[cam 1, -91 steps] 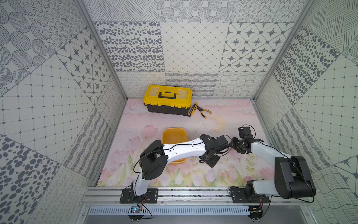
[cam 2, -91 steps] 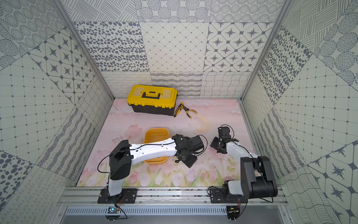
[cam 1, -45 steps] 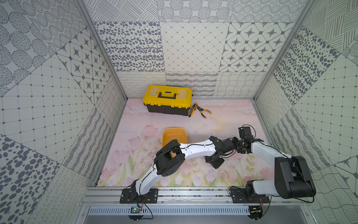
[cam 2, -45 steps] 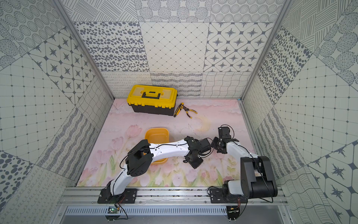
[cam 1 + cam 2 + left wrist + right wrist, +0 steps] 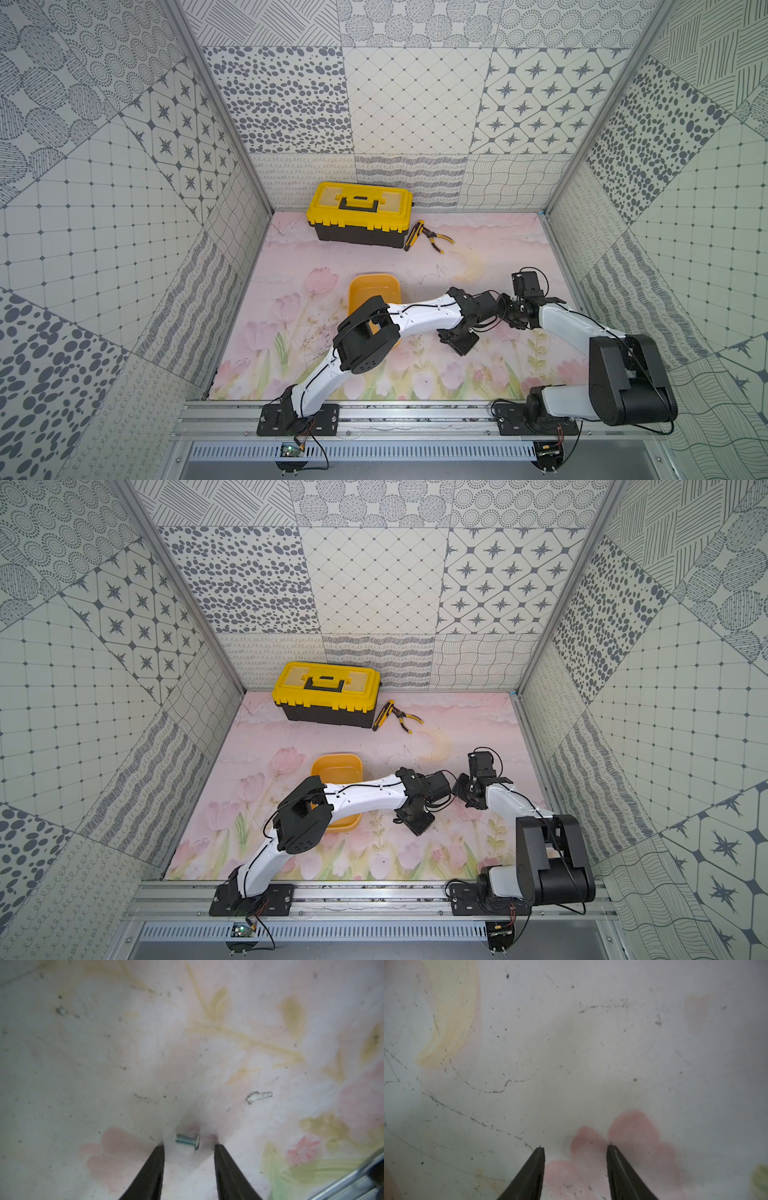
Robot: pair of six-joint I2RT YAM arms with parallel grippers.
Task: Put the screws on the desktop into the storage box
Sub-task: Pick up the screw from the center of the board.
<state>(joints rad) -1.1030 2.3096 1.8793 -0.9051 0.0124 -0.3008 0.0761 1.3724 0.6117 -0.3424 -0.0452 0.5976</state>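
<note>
Silver-grey metal, one small screw [image 5: 188, 1142], lying on its side on tabletop [image 5: 83, 1053], between tips of left jaws and touching neither. Left jaws partly open, gripping nothing. Right jaws partly open too, empty, over bare pink print. Box [image 5: 374, 290] well apart from screw, partly hidden under left arm [image 5: 419, 318] in both top views. Too small to find from above, so no telling about other screws.

Judged light, rigid, smooth and round: apt to roll or squirt out of a pinch. Shank roughly in line with closing direction, so probably an end-to-end pinch on a straight close, flat head against one side, thread tip against other. Better perhaps to turn and take across shank just behind head, tips down on tabletop, closing slowly.
</note>
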